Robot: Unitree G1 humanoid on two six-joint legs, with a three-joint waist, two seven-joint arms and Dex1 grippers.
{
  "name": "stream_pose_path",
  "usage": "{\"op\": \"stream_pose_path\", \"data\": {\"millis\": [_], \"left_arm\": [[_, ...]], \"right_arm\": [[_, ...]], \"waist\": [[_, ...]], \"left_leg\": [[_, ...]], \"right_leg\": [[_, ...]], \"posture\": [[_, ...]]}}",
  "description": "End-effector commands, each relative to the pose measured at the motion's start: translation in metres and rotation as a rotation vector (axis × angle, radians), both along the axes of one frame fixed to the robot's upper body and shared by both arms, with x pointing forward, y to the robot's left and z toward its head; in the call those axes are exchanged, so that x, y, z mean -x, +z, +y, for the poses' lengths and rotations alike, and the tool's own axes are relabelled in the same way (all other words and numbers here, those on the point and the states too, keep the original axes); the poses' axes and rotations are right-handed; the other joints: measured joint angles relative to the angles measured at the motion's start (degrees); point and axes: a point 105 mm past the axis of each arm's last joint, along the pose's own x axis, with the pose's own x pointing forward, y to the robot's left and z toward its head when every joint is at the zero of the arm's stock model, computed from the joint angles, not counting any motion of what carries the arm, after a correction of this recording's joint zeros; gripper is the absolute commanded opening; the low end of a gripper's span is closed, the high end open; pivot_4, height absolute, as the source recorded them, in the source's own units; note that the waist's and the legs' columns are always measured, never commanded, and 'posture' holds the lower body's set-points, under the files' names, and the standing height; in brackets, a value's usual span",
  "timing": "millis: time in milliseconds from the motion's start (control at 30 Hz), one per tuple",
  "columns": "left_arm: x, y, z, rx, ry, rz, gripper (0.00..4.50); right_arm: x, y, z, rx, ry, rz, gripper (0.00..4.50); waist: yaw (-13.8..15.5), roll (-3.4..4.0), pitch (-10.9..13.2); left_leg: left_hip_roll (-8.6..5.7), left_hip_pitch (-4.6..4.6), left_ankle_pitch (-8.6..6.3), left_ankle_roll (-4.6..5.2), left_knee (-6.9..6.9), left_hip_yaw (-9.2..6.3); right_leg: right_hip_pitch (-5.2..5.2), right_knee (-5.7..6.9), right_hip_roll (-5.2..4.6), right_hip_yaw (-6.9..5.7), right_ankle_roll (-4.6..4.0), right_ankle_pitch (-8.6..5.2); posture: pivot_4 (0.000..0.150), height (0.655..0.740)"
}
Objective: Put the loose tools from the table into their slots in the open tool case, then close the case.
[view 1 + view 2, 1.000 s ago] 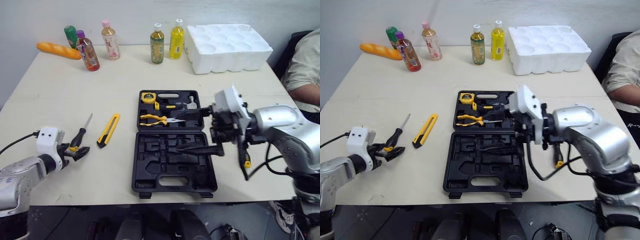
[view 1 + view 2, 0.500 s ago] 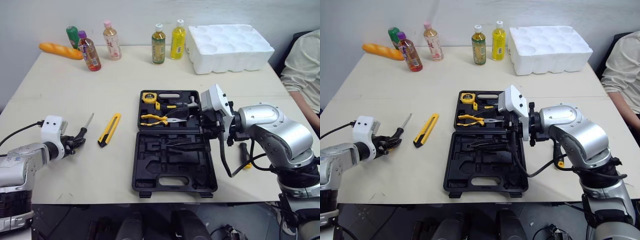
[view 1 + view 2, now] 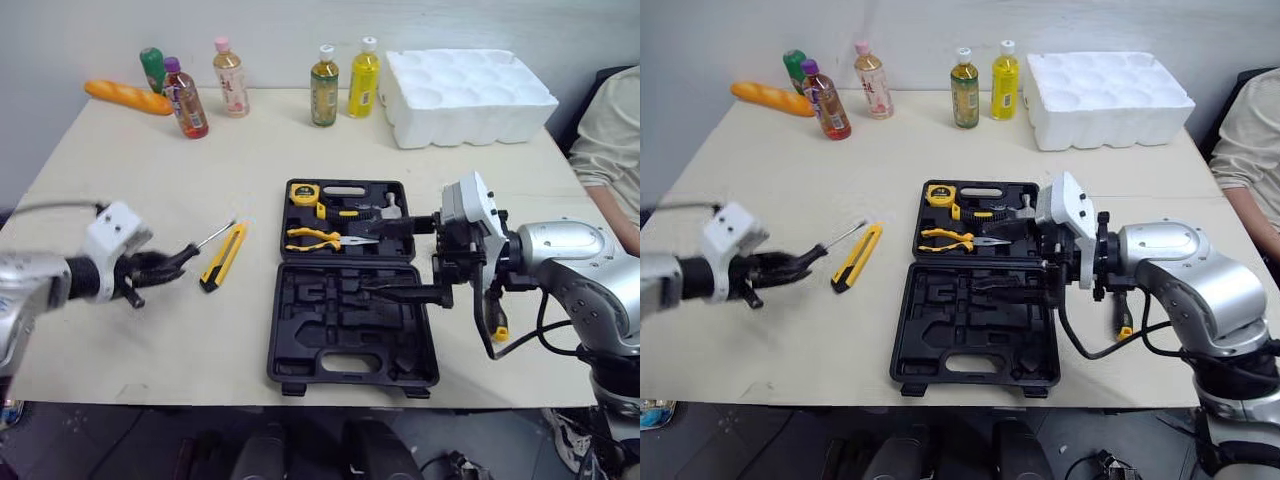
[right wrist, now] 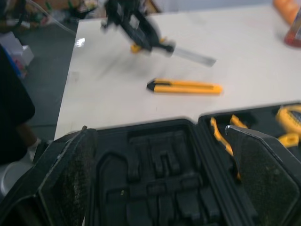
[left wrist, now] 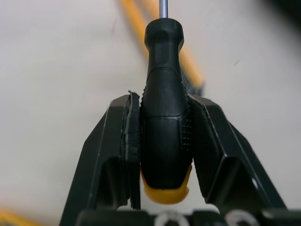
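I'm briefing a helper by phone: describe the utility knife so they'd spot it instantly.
Find the open black tool case mid-table. To its left lies the utility knife. It is a slim yellow-and-black bar, unlike the screwdriver held in the left gripper nearby.

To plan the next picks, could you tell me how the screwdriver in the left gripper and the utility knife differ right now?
The screwdriver is clamped in the left gripper; the utility knife lies flat on the table, ungripped. The screwdriver has a black handle with a yellow end and a metal shaft; the utility knife is flat and mostly yellow. Both are outside the tool case, to its left.
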Motion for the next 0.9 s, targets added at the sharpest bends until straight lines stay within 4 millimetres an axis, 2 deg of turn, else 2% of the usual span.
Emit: {"op": "stream_pose_path", "data": {"millis": [33,100,200,300,367,533,667,900], "left_arm": [[-0.002,-0.006,-0.043,-0.072,-0.218,0.056,1.04],[-0.004,-0.011,-0.065,-0.114,-0.307,0.106,1.04],[-0.016,-0.015,-0.099,-0.189,-0.390,0.121,1.04],[-0.023,-0.013,-0.123,-0.174,-0.423,0.143,1.04],[-0.023,-0.019,-0.138,-0.189,-0.475,0.175,1.04],[-0.026,-0.032,-0.153,-0.253,-0.537,0.214,1.04],[-0.035,-0.040,-0.156,-0.333,-0.574,0.195,1.04],[-0.038,-0.039,-0.168,-0.334,-0.626,0.180,1.04]], "right_arm": [[0.001,0.006,-0.019,0.020,-0.092,-0.050,4.50],[0.003,0.000,-0.027,0.037,-0.134,-0.037,4.50],[0.005,-0.015,-0.039,0.091,-0.223,-0.050,4.50],[0.006,-0.023,-0.040,0.097,-0.274,-0.059,4.50],[0.011,-0.028,-0.038,0.076,-0.300,-0.048,4.50],[0.017,-0.034,-0.042,0.069,-0.365,-0.045,4.50],[0.020,-0.035,-0.048,0.072,-0.408,-0.047,4.50],[0.024,-0.038,-0.055,0.064,-0.468,-0.040,4.50]], "waist": [[0.21,0.03,0.00],[0.29,0.02,0.00],[0.39,0.01,0.01],[0.10,-0.01,0.03],[0.08,-0.01,0.03],[0.25,0.00,0.03],[0.41,0.00,0.03],[0.60,0.00,0.03]], "left_leg": [[-0.01,-0.03,0.00,-0.01,0.02,0.02],[-0.01,-0.22,0.03,0.00,0.09,0.00],[0.03,-0.63,0.18,-0.07,0.34,-0.04],[0.05,-0.77,0.17,-0.03,0.63,-0.03],[0.05,-0.76,0.15,-0.01,0.78,-0.03],[0.05,-0.73,0.17,-0.04,0.83,-0.03],[0.05,-0.74,0.17,-0.04,0.88,-0.04],[0.02,-0.74,0.16,-0.02,0.90,-0.06]], "right_leg": [[-0.01,0.00,0.00,0.00,0.00,0.00],[-0.12,0.03,0.05,-0.03,0.02,0.01],[-0.36,0.30,0.21,-0.06,0.07,0.04],[-0.40,0.40,0.29,-0.03,0.14,0.07],[-0.39,0.41,0.30,0.03,0.19,0.10],[-0.36,0.41,0.32,0.07,0.19,0.10],[-0.36,0.37,0.31,0.07,0.20,0.10],[-0.27,0.38,0.29,0.06,0.25,0.13]], "posture": [[0.150,0.7400],[0.150,0.7400],[0.150,0.7400],[0.150,0.7400],[0.150,0.7400],[0.150,0.7400],[0.150,0.7400],[0.150,0.7400]]}}
